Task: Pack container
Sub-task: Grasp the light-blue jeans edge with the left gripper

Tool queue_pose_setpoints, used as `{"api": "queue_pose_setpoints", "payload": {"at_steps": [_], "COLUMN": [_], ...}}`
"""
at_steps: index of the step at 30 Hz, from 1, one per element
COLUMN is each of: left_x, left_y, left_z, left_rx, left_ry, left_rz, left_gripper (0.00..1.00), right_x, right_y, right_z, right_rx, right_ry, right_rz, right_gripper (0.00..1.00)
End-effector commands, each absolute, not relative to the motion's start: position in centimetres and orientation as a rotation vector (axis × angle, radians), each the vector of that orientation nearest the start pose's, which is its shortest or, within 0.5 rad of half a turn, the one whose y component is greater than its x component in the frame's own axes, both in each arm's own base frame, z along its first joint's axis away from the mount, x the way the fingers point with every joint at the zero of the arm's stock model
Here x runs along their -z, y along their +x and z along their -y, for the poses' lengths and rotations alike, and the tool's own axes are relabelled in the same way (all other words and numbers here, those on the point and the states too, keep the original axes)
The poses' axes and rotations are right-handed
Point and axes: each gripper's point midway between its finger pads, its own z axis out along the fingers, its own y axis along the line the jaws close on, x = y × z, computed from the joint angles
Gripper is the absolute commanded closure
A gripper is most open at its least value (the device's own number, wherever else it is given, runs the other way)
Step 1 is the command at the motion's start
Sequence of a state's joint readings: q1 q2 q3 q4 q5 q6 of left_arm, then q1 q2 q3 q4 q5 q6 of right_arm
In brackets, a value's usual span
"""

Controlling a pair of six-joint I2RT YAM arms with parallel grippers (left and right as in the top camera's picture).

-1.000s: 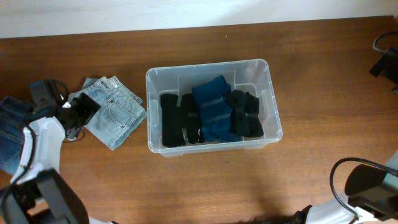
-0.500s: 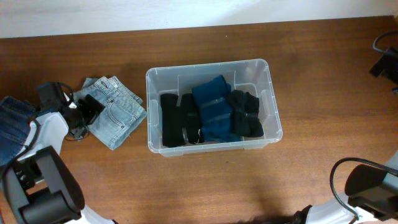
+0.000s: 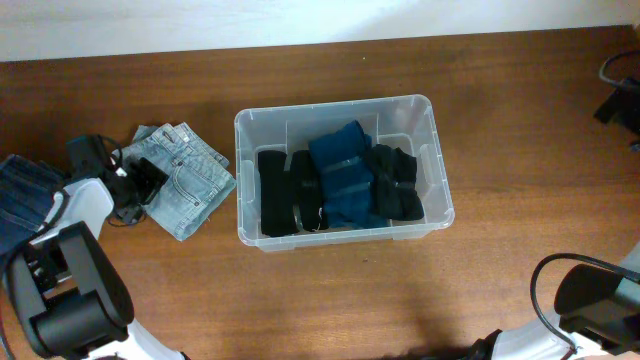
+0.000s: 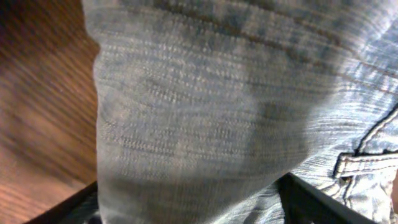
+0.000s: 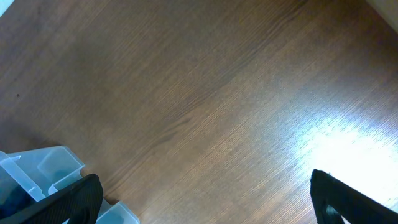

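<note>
The container (image 3: 335, 103) is a clear plastic bin at the table's middle, holding black garments (image 3: 275, 195), a folded blue garment (image 3: 345, 175) and another black one (image 3: 393, 185). Folded light denim jeans (image 3: 190, 170) lie on the table left of it. My left gripper (image 3: 140, 182) sits at the jeans' left edge. In the left wrist view the denim (image 4: 205, 106) fills the space between the spread fingers (image 4: 193, 208), which are open. My right gripper (image 5: 202, 199) is open and empty over bare wood, with the container's corner (image 5: 43, 168) at its lower left.
A darker blue denim piece (image 3: 18, 205) lies at the far left edge. The right arm's base (image 3: 590, 295) is at the bottom right, and black equipment (image 3: 618, 100) at the right edge. The table (image 3: 520, 170) is brown wood.
My left gripper has edged right onto the light jeans' left edge, and the left arm has swung in behind it. The container and right arm have not moved.
</note>
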State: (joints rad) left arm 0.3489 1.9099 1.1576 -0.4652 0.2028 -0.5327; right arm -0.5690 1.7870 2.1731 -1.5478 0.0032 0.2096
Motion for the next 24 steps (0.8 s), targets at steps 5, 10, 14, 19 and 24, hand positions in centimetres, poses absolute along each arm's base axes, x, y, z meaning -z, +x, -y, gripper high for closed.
{"api": "queue_pose_setpoints", "payload": {"at_steps": [5,10,14,19,24], "left_x": [1.5,1.4,0.3,-3.7,-9.5], "left_y": [39.4,39.5,40.0,41.3,42.4], "left_z": [-11.1,-11.1,-11.3,-11.4,-11.8], "left_rx": [0.306,0.303,0.305,0.329,0.329], "left_ry": [-1.188,-1.174,-1.159,-1.116,-1.059], "left_rz": [-2.587,-2.59,-2.571,-2.52,-2.432], "left_gripper": [0.5,0.99,1.0,0.99,0.99], "right_x": [-29.3,-29.3,-29.3,-29.3,-29.3], "right_y": [31.7,31.7,31.7,31.7,31.7], "right_z": [20.6,20.6,20.6,20.6,20.6], "right_rx": [0.116,0.116,0.116,0.116,0.116], "right_ry": [1.051,1.051,1.051,1.051,1.051], "right_rz": [-2.532,-2.532,-2.532,-2.532,-2.532], "right_gripper": [0.01,0.01,0.01,0.01,0.01]}}
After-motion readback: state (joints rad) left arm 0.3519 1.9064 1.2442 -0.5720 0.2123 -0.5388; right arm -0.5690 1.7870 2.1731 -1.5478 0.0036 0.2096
